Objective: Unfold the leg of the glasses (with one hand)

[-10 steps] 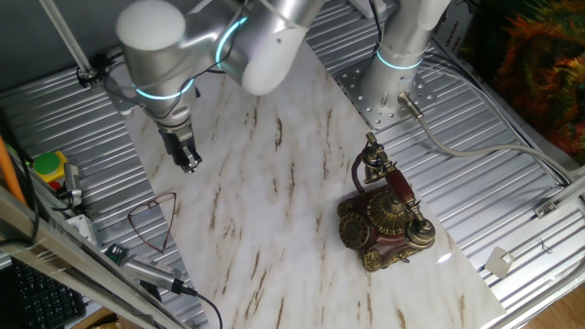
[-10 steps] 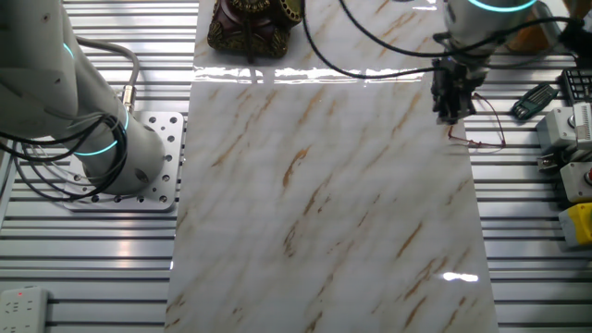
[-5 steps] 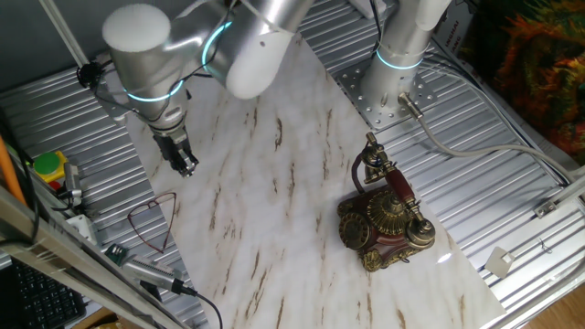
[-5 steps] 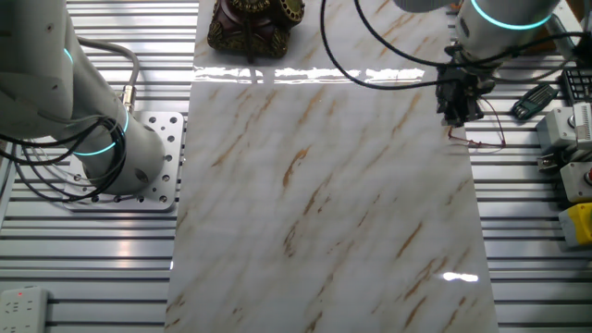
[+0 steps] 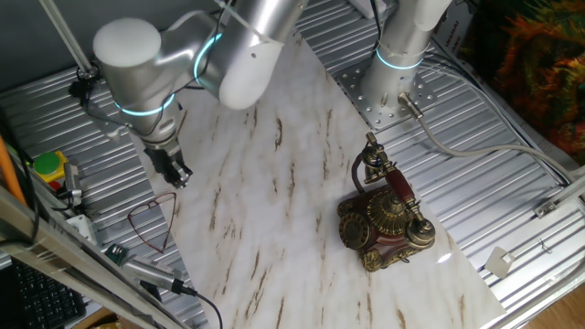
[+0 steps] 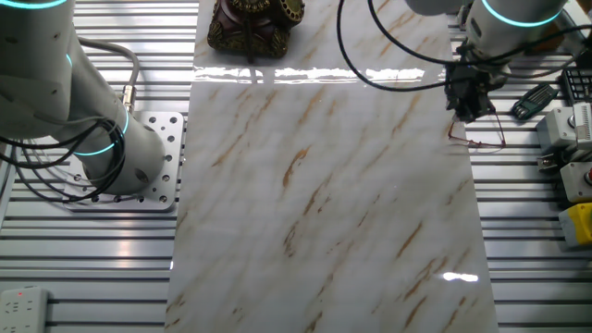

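Note:
The glasses [image 5: 154, 220] are a thin dark reddish wire frame lying flat near the left edge of the marble board, small in both views. In the other fixed view the glasses [image 6: 474, 141] lie by the board's right edge. My gripper [image 5: 178, 174] is a narrow black pair of fingers hanging from the silver arm with the cyan ring. It hovers just above and beyond the frame, a short gap away from it. From the other side the gripper [image 6: 467, 109] stands right over the frame's far end. Its fingers look pressed together with nothing held.
An ornate antique telephone [image 5: 384, 219] stands on the board's right half, also seen as the telephone [image 6: 254, 23] at the top. A yellow-green button box [image 5: 46, 169], cables and a pen-like tool [image 5: 151, 274] crowd the left rail. The arm's base [image 5: 398, 64] is at the back.
The arm has swung the gripper towards the board's edge, closer to the glasses. The glasses and telephone have not moved.

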You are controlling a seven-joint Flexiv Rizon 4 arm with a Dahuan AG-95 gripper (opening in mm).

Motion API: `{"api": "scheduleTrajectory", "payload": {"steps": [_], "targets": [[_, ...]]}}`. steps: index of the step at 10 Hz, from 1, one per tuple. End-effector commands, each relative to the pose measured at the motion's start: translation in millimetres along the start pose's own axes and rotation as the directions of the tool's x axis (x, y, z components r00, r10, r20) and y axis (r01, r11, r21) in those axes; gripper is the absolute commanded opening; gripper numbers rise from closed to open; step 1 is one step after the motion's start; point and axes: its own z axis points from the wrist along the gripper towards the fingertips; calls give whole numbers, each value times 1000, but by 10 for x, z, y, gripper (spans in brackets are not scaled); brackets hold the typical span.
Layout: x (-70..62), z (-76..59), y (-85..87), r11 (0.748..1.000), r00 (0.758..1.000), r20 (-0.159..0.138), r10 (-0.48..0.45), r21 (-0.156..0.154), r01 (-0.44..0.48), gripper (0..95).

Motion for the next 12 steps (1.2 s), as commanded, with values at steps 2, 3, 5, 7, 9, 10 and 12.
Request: {"api": "scheduleTrajectory", "payload": {"steps": [2, 3, 5, 7, 9, 10, 12], "targets": [[-67, 87, 10, 989, 989, 4, -149, 17, 149, 190], [-82, 108, 8, 984, 984, -2, -177, 19, 177, 190], [-128, 190, 0, 965, 965, -5, -262, 20, 262, 190], [-186, 250, 0, 955, 955, -4, -297, 19, 297, 190], [-272, 281, 13, 940, 940, -10, -340, 24, 341, 190], [-302, 291, 21, 936, 936, -11, -352, 25, 352, 190], [-367, 337, 34, 919, 920, -7, -392, 24, 392, 190]]}}
